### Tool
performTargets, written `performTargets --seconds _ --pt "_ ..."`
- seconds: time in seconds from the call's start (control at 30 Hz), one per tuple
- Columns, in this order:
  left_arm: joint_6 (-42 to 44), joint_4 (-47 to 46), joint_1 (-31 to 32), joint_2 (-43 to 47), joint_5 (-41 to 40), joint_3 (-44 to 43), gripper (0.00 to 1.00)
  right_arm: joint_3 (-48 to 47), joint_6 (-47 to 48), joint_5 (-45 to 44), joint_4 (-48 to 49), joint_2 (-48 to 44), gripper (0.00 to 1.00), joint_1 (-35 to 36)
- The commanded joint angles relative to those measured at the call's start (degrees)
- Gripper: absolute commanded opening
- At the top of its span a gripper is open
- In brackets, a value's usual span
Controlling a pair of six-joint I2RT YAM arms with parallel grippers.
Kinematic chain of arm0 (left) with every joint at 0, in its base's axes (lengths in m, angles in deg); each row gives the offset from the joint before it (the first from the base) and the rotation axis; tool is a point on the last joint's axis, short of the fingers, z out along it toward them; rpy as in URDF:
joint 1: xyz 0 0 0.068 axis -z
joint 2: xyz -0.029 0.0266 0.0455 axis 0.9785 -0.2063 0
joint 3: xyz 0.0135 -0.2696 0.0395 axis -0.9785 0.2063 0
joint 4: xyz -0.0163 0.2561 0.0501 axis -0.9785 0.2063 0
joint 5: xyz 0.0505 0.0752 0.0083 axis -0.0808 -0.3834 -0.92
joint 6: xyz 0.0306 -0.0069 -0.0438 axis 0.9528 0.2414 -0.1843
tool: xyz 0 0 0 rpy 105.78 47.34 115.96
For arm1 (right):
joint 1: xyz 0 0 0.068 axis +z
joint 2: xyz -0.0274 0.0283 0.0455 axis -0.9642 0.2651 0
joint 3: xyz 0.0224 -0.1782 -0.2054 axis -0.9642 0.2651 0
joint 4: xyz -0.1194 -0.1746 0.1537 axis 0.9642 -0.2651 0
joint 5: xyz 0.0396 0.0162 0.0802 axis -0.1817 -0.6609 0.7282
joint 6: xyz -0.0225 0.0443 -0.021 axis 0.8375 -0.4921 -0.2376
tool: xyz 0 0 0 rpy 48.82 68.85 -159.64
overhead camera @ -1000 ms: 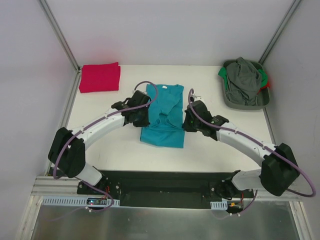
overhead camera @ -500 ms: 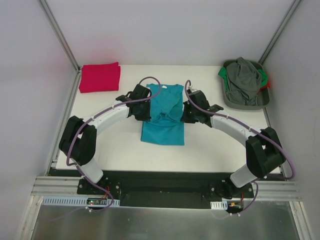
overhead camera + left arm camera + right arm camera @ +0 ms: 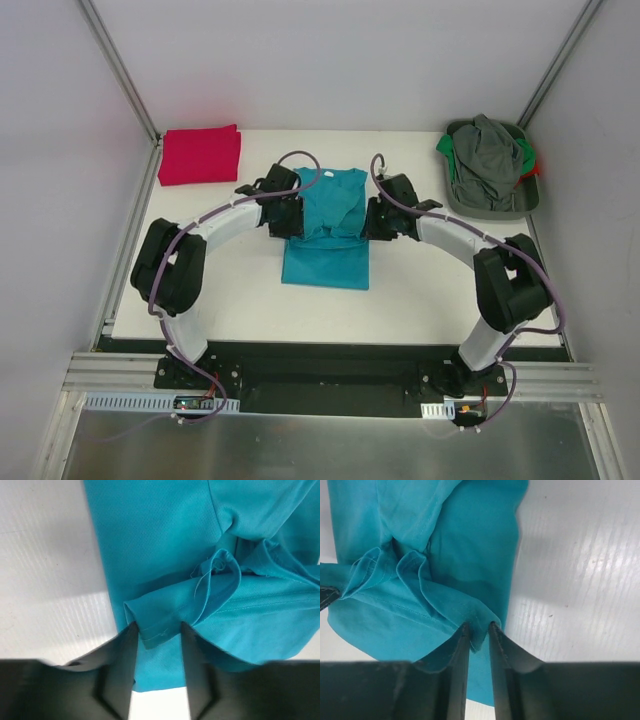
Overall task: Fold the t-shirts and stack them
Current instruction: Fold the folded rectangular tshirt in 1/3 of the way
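The teal t-shirt (image 3: 325, 262) lies in the middle of the table, collar toward the far side, with its middle bunched into folds. My left gripper (image 3: 290, 222) is at its left edge and opening around a hemmed corner of teal cloth (image 3: 158, 630). My right gripper (image 3: 372, 222) is at its right edge and opening around a hemmed fold of the same shirt (image 3: 479, 630). Both are letting go of the cloth just above the layer lying flat. The red t-shirt (image 3: 200, 155) lies folded at the far left corner, away from both grippers.
A grey-green bin (image 3: 455, 197) at the far right holds a grey garment (image 3: 485, 150) and bits of green and red cloth. White table (image 3: 230, 290) shows on both sides of the teal shirt. Metal frame posts rise at the far corners.
Both grippers have moved away from the arm bases toward the collar, carrying the teal cloth with them. The shirt's near part now looks longer.
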Motion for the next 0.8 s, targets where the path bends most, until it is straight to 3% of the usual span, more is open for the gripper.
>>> performTargets --seconds 0.0,0.03,0.07,0.17,0.3,0.5,0.63,0.77 --pt "0.4 -0.3 -1.1 1.8 -1.3 -3.2 0.53 -5.2 0.9 0.9 -1.6 0.5 0.33 -0.7" --pt "0.3 -0.4 -1.3 2.7 -1.5 -3.4 0.65 -6.1 1.5 0.6 -3.1 0.2 0.43 -0.7" --pt "0.2 -0.4 -1.4 4.0 -1.5 -3.3 0.99 -6.6 2.1 0.2 -4.8 -0.7 0.53 -0.7" --pt "-0.8 -0.3 -1.4 8.7 -1.4 -0.5 0.99 -5.1 2.9 -1.5 -6.6 -4.7 0.77 -0.3" --pt "-4.0 -0.4 -1.4 17.6 0.0 7.6 0.99 0.7 3.7 -0.6 -5.8 -11.5 0.95 1.7" --pt "-12.9 -4.1 -1.4 34.1 0.3 26.2 0.99 6.9 2.3 1.4 -2.9 -13.4 0.96 9.3" --pt "-17.8 -5.1 -1.4 44.4 1.0 38.3 0.99 5.3 1.3 0.8 -1.7 -8.8 0.96 13.4" --pt "-19.3 -5.0 -1.4 51.0 2.8 44.0 0.99 1.7 0.9 -0.1 -0.8 -2.2 0.96 14.7"
